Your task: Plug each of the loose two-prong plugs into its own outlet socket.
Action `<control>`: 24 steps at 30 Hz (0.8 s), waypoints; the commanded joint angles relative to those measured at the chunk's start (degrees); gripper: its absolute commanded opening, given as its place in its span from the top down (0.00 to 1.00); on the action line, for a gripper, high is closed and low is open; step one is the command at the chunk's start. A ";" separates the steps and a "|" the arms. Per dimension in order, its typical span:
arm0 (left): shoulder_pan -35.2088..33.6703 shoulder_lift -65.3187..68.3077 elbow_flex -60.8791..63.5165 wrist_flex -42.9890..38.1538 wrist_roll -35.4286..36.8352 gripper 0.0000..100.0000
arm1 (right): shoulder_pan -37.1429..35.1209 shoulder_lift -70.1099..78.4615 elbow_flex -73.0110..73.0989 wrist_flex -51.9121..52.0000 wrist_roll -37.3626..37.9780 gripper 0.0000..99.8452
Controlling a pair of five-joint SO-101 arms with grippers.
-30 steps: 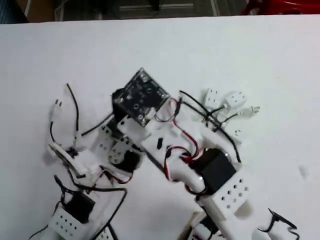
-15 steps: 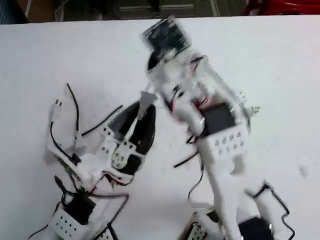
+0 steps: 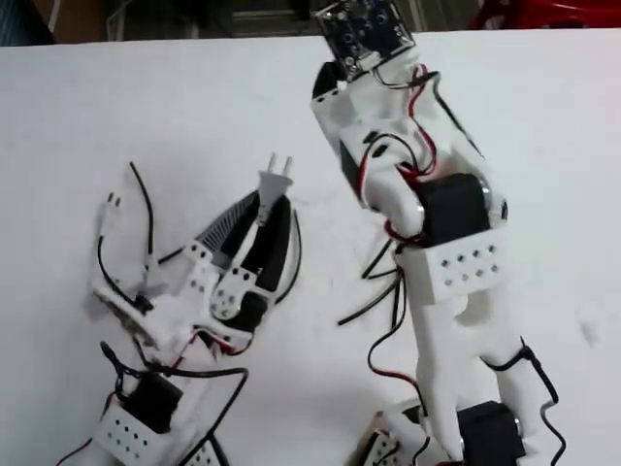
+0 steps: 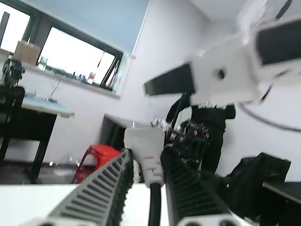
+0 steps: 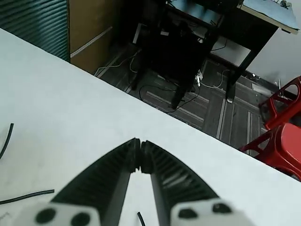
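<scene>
1. Plug (image 3: 275, 183): white, light, rigid body. It is held over mid-bench with prongs toward the far edge; cord limp (may tug).
2. Left gripper (image 4: 146, 154): clenched on plug body behind prongs, seemingly slightly askew.
3. Right gripper (image 5: 140, 145): pinched together, empty, at far edge.

The table (image 3: 146, 97) is white. The plug (image 3: 275, 180) is white, its cord (image 4: 154, 207) black. The left gripper (image 3: 269, 206) and right gripper (image 5: 140, 146) have black ribbed fingers (image 5: 113, 174). The arms (image 3: 456, 320) are white with black motors (image 3: 451, 209) and red wires (image 3: 417, 107). The stools (image 5: 282, 141) are red.
</scene>
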 commanded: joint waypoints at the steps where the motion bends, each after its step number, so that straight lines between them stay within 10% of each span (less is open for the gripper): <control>1: -0.40 -0.84 -0.18 5.98 -0.70 0.98 | -0.04 -0.57 -5.89 4.70 0.09 0.98; 24: -13.85 -0.66 -14.59 45.19 -15.74 0.98 | 25.63 -0.31 6.68 35.91 0.44 0.98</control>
